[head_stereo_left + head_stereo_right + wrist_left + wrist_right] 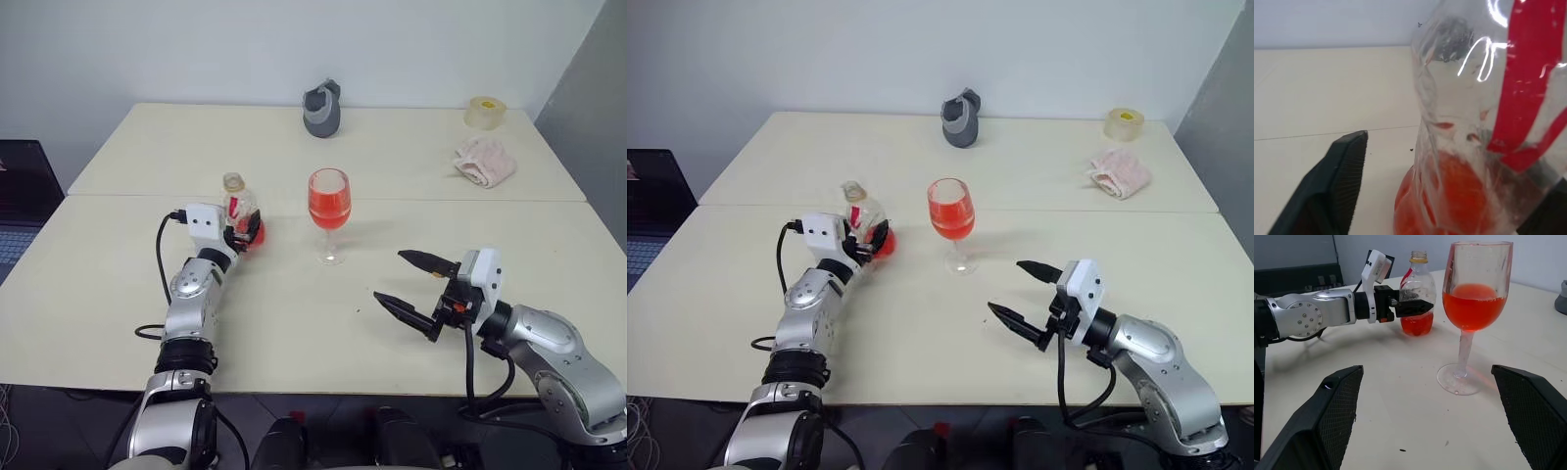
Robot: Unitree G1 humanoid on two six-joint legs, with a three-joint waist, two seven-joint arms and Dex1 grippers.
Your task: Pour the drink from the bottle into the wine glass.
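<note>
While the wine glass point(329, 213) stands upright on the cream table point(294, 323) with red drink point(1473, 307) filling the lower part of its bowl, the pouring itself looks done. Taking the glass as the landmark: the bottle point(1418, 293) stands upright on the table to the robot's left of it, near but apart, with only a little red liquid in its base and its yellowish mouth uppermost.

The left gripper point(244, 231) is at the bottle, on the side away from the glass. From its wrist camera one black finger point(1339, 176) stands clear of the plastic with table showing between, so the claw reads as spread apart around the bottle rather than clamped on it; whether the far finger touches the bottle I cannot tell.

The right gripper point(412, 285) hangs above the table on the robot's right of the glass and nearer the robot, well apart from it, fingers wide apart and empty.

Farther back than the glass sit a grey cup-like object point(322, 109), a roll of tape point(485, 112) and a pink cloth point(486, 161).

By my judgement, what is left is small: draw the left arm back from the bottle without tipping it.
</note>
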